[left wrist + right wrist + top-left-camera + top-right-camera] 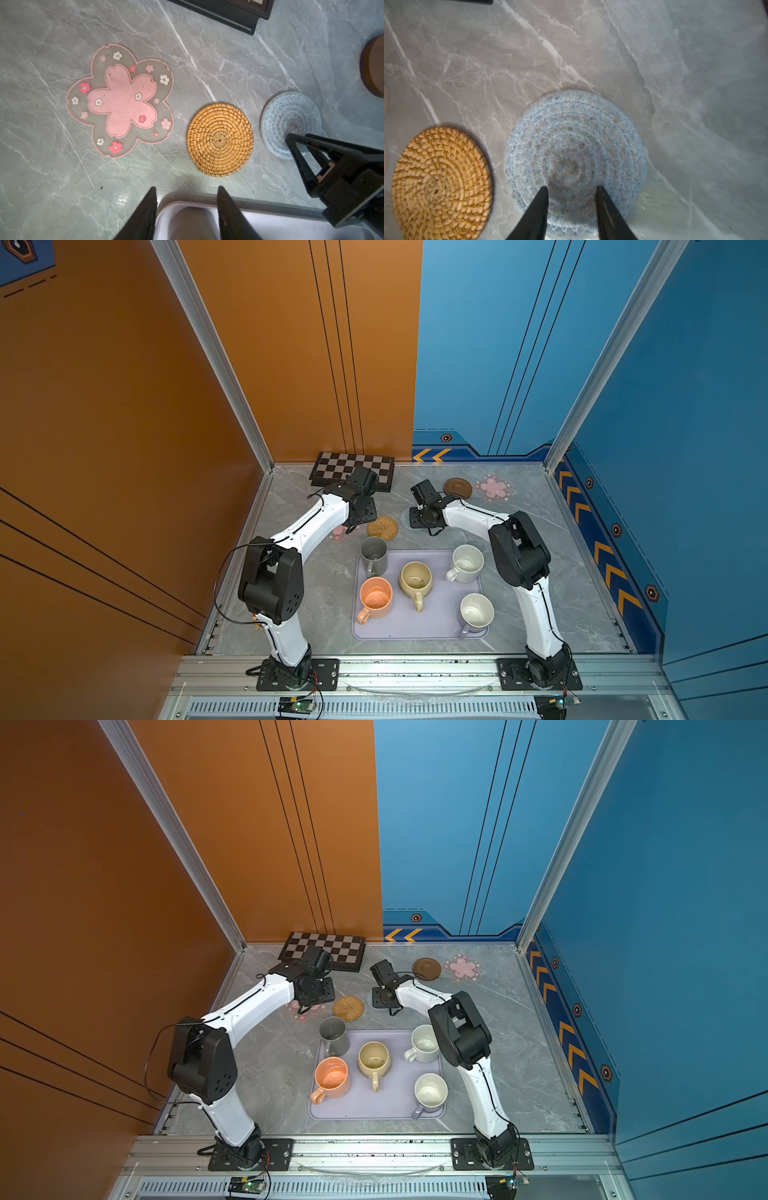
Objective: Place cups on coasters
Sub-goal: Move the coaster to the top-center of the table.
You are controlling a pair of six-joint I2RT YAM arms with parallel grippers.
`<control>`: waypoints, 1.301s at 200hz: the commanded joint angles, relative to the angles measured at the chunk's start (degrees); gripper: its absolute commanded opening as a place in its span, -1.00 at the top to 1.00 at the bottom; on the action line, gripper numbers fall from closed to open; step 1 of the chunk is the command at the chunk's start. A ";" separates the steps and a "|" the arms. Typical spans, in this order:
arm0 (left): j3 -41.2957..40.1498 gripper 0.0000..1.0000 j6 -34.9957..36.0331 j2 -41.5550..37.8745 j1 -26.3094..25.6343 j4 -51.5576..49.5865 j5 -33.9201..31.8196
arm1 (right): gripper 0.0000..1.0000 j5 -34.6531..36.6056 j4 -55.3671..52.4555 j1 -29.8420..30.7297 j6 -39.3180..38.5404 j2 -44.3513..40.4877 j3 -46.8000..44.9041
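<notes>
Five cups stand on the lavender tray [419,628]: grey [373,553] at its back left corner, orange [376,598], beige-yellow [415,578], speckled white [468,562] and lavender [476,611]. Behind the tray lie the coasters: a pink flower [122,99], woven rattan [219,139], pale-blue spiral [575,149], dark-brown disc [457,487] and another pink flower [493,488]. My left gripper [187,192] hangs open and empty above the table between the first flower and the grey cup. Over the pale-blue coaster my right gripper [572,188] is open and holds nothing.
A black-and-grey chequered board [353,470] lies against the back wall behind my left arm. Orange and blue walls close in the table on three sides. My two wrists hang close together above the row of coasters.
</notes>
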 commanded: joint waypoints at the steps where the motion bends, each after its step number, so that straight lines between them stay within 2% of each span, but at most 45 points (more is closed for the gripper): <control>1: -0.66 0.05 0.63 -1.67 0.76 -1.10 -0.91 | 0.19 1.66 -4.57 -0.78 1.70 4.34 2.62; 71: -0.65 0.07 -0.07 -1.44 2.90 -0.55 -5.07 | 0.17 1.77 -9.11 -4.88 0.97 11.45 15.57; 123: -0.64 0.07 -0.44 -0.67 4.05 1.32 -5.39 | 0.16 0.92 -10.58 -6.37 0.37 16.59 24.22; 260: 2.41 0.08 -1.37 3.99 4.55 1.88 -4.04 | 0.17 1.63 -10.63 -8.82 2.22 23.94 34.36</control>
